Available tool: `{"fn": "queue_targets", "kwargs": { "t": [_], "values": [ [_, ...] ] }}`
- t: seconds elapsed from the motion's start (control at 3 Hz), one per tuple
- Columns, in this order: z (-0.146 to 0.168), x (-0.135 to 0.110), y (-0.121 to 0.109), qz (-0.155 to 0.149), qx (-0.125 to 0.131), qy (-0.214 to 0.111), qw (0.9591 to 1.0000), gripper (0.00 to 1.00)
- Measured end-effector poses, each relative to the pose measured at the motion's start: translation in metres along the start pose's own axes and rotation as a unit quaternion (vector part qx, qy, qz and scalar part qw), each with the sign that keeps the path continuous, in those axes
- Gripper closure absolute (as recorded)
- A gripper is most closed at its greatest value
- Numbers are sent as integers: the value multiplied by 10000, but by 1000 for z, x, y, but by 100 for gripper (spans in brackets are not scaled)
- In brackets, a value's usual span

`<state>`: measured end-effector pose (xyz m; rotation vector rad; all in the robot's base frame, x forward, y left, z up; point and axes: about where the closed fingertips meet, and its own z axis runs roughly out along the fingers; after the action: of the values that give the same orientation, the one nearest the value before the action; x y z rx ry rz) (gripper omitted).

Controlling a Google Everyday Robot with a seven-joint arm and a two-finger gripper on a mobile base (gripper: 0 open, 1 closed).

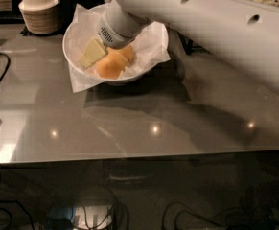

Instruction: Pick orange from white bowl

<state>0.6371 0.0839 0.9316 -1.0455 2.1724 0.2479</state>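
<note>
Colour record: bowl area
Cream gripper (pixel 93 54) sat inside the glossy white bowl (pixel 68 44), beside the yellow-orange orange (pixel 111 67); the paper (pixel 153 42) was white, the table (pixel 139 123) grey.

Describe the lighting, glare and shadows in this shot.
Camera view: dim warm light; three small lamp glints on the glossy grey tabletop; the white arm's broad shadow darkens it at picture right; the hand, down inside the large paper-lined white bowl by the round orange, is brightly lit.
</note>
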Motion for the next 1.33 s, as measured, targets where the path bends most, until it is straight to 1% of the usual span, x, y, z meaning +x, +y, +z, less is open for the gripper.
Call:
{"fn": "queue_targets", "kwargs": {
  "t": [0.33, 0.67, 1.0, 1.33],
  "values": [
    [3, 10, 10, 410, 304, 36, 9987, 14],
    [9, 22, 4, 1113, 445, 67, 9928, 20],
    [-6, 28, -22, 1652, 722, -16, 9836, 20],
    [-30, 24, -43, 1878, 953, -170, 9774, 18]
  ]
}}
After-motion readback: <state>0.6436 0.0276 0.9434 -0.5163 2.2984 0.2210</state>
